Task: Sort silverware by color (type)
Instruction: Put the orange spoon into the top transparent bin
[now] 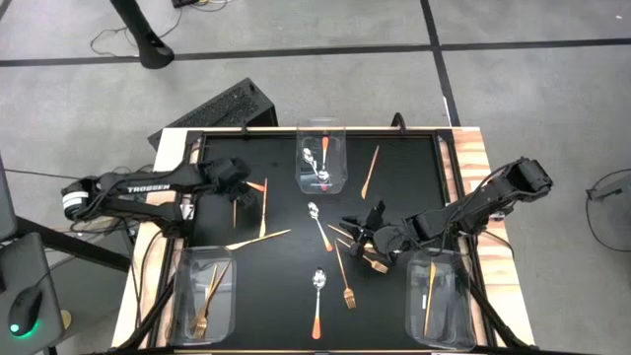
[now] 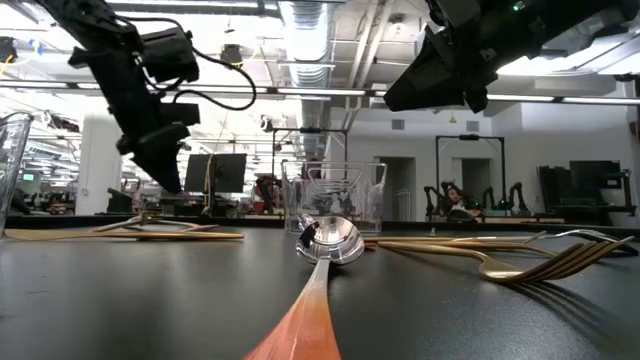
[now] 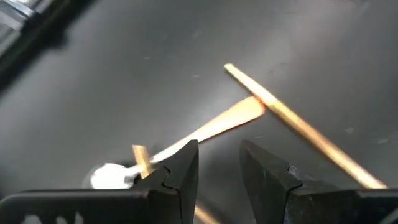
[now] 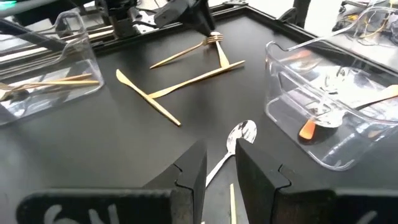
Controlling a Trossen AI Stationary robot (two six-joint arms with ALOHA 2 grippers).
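Note:
Gold forks, thin gold knives and orange-handled spoons lie flat and scattered on the black table. My left gripper [image 1: 244, 187] [image 3: 219, 171] is open and hangs just above a spoon [image 3: 214, 127] whose handle crosses under a gold knife [image 3: 292, 121]. In the low view its tips [image 2: 170, 178] stand clear of the table. My right gripper [image 1: 372, 225] [image 4: 221, 171] is open, with a narrow gap. It hovers over a heap of forks and knives [image 1: 357, 247], and a loose spoon [image 4: 239, 134] lies just beyond its fingers.
Three clear bins stand on the table. The far middle bin [image 1: 340, 158] holds spoons, the near left bin [image 1: 182, 296] holds forks, and the near right bin [image 1: 455, 301] holds a knife. Loose pieces include a spoon [image 1: 317, 301], a fork [image 1: 346, 288] and knives [image 1: 258, 239] [image 1: 370, 170].

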